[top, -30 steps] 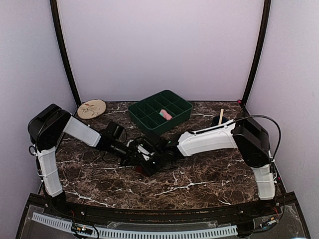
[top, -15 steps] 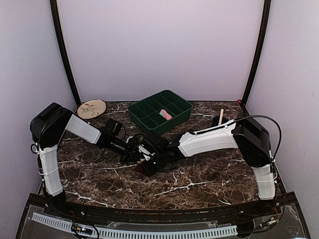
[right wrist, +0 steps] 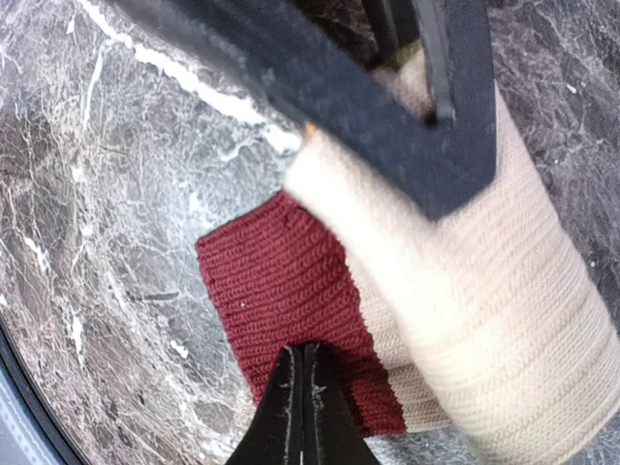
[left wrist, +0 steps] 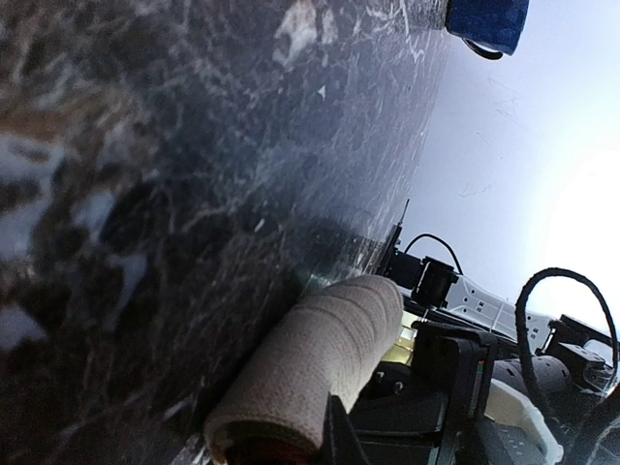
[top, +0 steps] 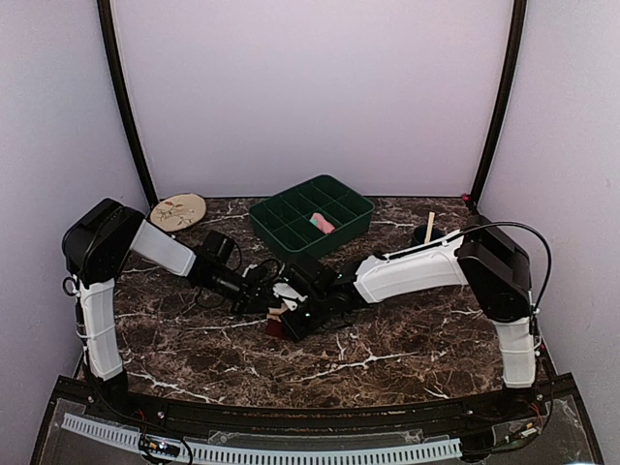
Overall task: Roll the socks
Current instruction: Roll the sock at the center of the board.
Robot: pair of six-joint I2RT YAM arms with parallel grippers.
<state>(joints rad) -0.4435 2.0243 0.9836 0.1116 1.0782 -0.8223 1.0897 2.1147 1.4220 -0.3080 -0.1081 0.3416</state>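
**Beige sock rolled and held in front of the green tray**

On your side of the green tray (top: 291,232), near the middle of the dark marble surface (top: 407,339), both arms meet over the beige sock (right wrist: 504,320). Most of it is wound into a tight roll lying on the surface. Only its maroon heel (right wrist: 281,300) and a strip of beige next to it lie flat, sticking out from under the roll.

Your right fingers (right wrist: 289,417) are fully closed, and their tips touch the near edge of the maroon heel. You cannot tell from the right wrist view whether any fabric is pinched between them.

Your left fingers (right wrist: 387,126) are closed on the roll. 1 black finger frame crosses its upper end in the right wrist view. In the left wrist view the roll reaches out from the bottom edge of the picture.

Inside the green tray, the pink sock (top: 322,223) sits bunched in 1 of the middle compartments.

To the right of the tray stands a blue cup (top: 422,235) with a wooden stick (top: 429,225) upright in it. To the left of the tray, at the back edge, lies a round beige disc (top: 178,211).
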